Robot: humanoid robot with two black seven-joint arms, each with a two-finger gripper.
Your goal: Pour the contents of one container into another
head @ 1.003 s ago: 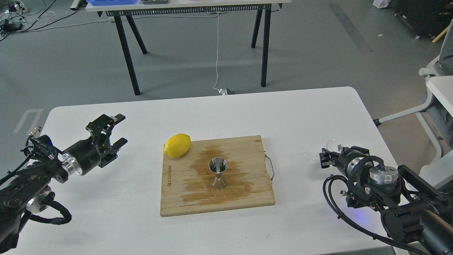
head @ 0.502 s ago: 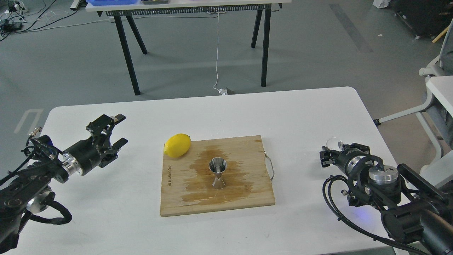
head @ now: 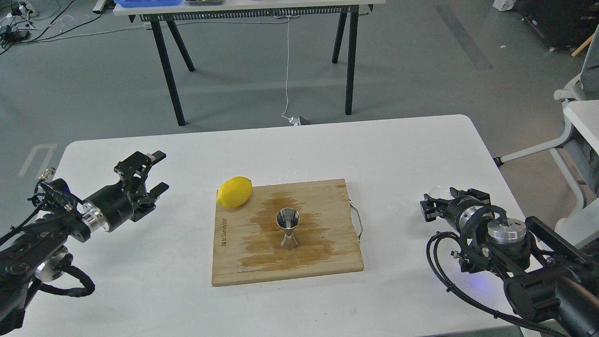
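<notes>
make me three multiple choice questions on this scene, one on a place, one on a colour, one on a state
1. Where does the shiny steel hourglass jigger stand?
A. on the wooden cutting board
B. on the bare white table
C. on the grey floor

2. What colour is the oval lemon?
A. green
B. yellow
C. red

3. How is the left hand?
A. shut on the lemon
B. shut on the jigger
C. open and holding nothing

Answers:
1 A: the jigger stands upright on the board's dark wet patch.
2 B: the lemon at the board's far left corner is bright yellow.
3 C: its fingers are spread apart over the white table, with nothing between them.
</notes>
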